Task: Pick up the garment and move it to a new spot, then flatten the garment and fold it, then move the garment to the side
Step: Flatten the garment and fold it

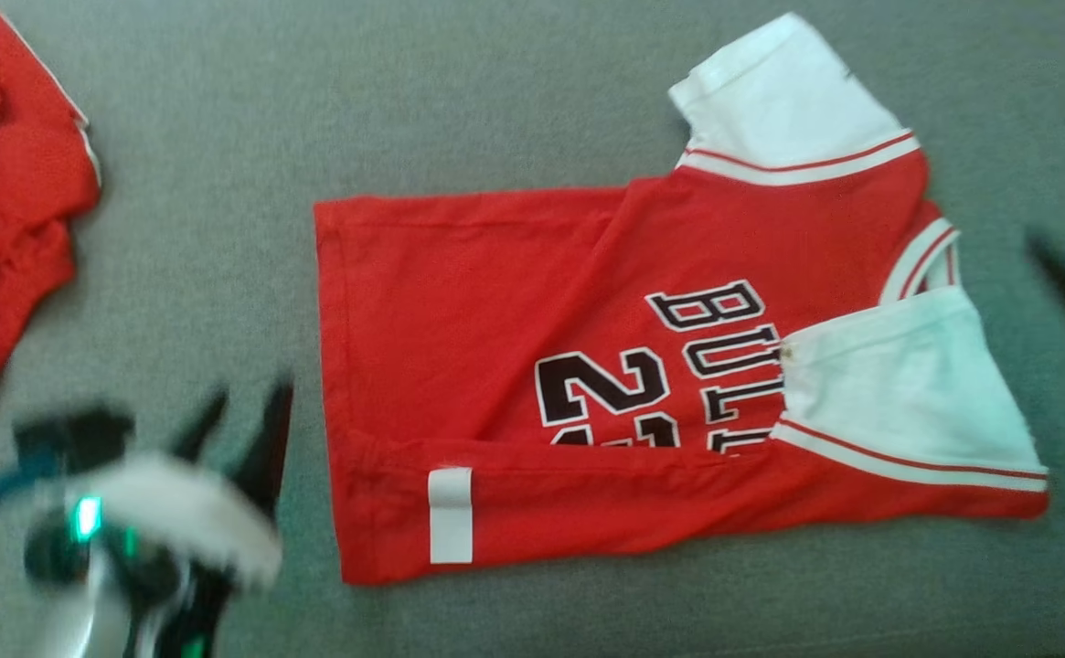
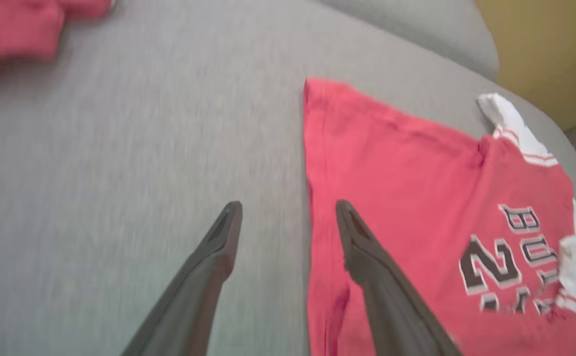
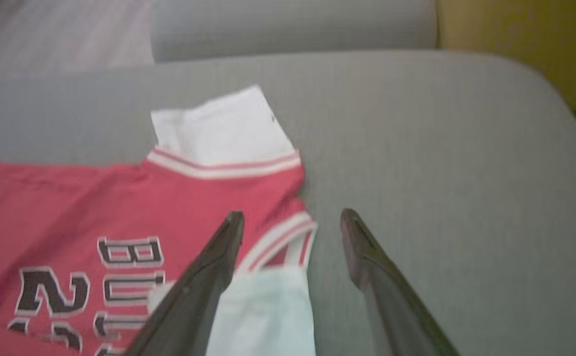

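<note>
We see a red jersey [image 1: 495,320], partly folded, on a grey cushion [image 1: 495,91]; our left claw [image 2: 288,205] and right claw [image 3: 291,213] gape wide, empty.

This looks like a home sitting room. The work surface is a broad grey upholstered cushion [image 3: 441,148] of woven fabric with a soft rounded edge, like the seat of a sofa or a large ottoman. In the right wrist view a second grey padded bolster [image 3: 292,24] runs behind it at 12 o'clock. A mustard-yellow wall [image 3: 515,39] stands at 1 o'clock, and a strip of pale floor [image 3: 60,29] shows at 11 o'clock. Clothing lies on the cushion: a red jersey [image 1: 514,302] mid-frame in the head view, and a crumpled red garment [image 1: 2,228] at 9 o'clock.
</note>
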Controlling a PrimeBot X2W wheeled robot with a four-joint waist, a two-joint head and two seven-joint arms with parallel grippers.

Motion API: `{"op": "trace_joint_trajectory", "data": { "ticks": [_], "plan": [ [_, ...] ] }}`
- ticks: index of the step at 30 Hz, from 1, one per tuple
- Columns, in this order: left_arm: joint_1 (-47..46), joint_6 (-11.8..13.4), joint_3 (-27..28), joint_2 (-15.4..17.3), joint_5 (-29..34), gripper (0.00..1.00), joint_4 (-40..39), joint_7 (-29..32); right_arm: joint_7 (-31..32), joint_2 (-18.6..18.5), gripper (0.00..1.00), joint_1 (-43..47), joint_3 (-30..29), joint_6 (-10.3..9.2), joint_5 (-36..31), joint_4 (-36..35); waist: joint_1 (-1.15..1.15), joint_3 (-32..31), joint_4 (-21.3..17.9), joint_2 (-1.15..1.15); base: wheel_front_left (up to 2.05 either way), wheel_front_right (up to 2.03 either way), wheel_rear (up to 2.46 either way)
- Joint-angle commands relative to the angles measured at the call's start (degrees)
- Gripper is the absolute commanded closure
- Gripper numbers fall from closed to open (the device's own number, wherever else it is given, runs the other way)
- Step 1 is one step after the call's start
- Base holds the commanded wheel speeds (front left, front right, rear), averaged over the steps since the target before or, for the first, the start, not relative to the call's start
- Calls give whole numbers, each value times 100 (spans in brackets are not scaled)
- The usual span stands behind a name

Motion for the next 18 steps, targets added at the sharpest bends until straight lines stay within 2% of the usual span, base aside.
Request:
{"op": "trace_joint_trajectory", "data": {
  "ticks": [1, 4, 9, 12, 18],
  "plan": [
    [-731, -21, 135, 105, 212, 0, -53, -48, -153, -153, 0, -655, 173, 42, -229, -78, 0, 281, 129, 0, 0, 0, 0],
    [-1638, -118, -297, -73, 598, 0, 489, -35, -495, -60, 0, -1521, 557, 42, -728, 572, 0, 496, 324, 0, 0, 0, 0],
    [-2771, -323, -961, -688, 914, 0, 1710, -88, -1192, -15, 0, -2556, 1090, 42, -1220, 1943, 0, 727, 714, 0, 0, 0, 0],
    [-3152, -454, -1206, -1004, 1019, 0, 2359, -255, -1632, -6, 0, -2966, 1256, 42, -1433, 2743, 0, 768, 919, 0, 0, 0, 0],
    [-3645, -650, -1427, -1343, 1191, 0, 3242, -678, -2288, -53, 0, -3617, 1411, 42, -1742, 3974, 0, 898, 1169, 0, 0, 0, 0]
  ]
}}
